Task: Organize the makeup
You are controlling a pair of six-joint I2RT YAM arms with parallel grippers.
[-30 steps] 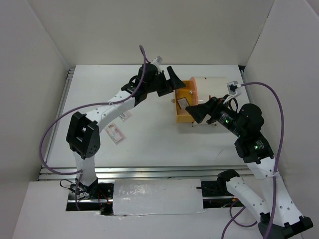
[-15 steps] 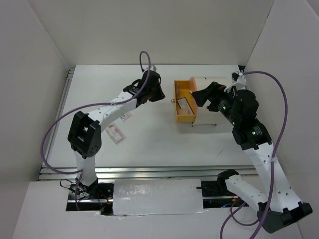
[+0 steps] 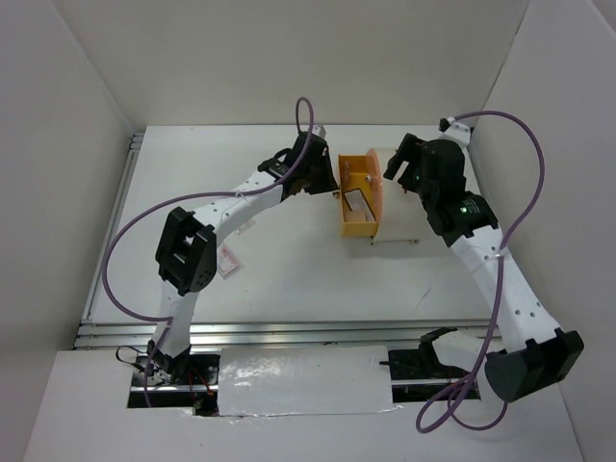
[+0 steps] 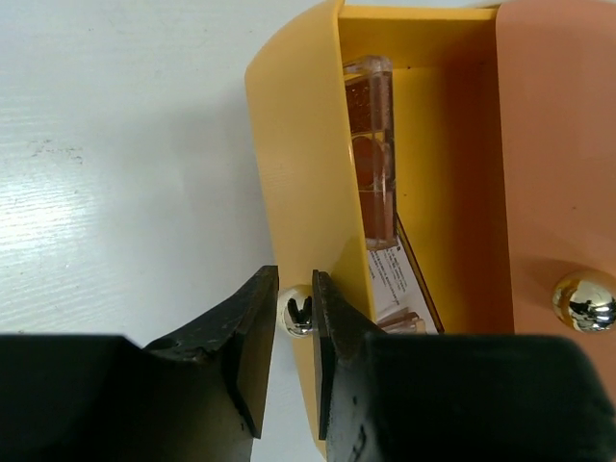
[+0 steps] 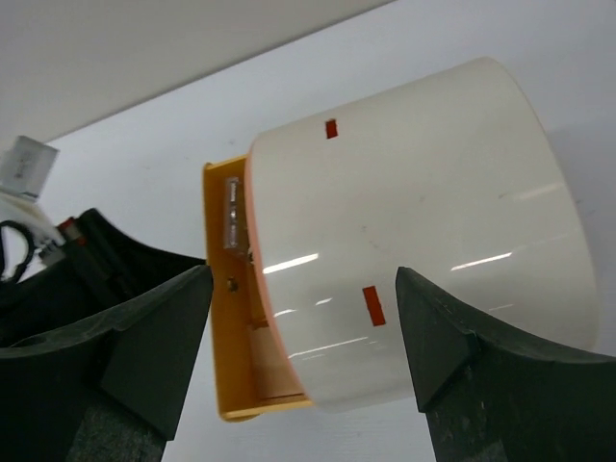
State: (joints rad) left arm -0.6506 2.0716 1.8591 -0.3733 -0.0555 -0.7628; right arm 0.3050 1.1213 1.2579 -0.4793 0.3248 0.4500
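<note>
Clenching just the tiny round knob (image 4: 295,316) of the drawer (image 4: 289,144) between its tips, the left gripper (image 4: 295,296) could easily slip off.

No readable text, brand or number in any view. Flat packet (image 4: 390,277) inside orange drawer (image 4: 298,173): white label with fine dark print lines, too small to make out. Pink-white packet (image 3: 227,260) on table (image 3: 289,279): markings blurred, illegible. Cream container (image 5: 414,231): two small red rectangles (image 5: 372,305), no lettering.
</note>
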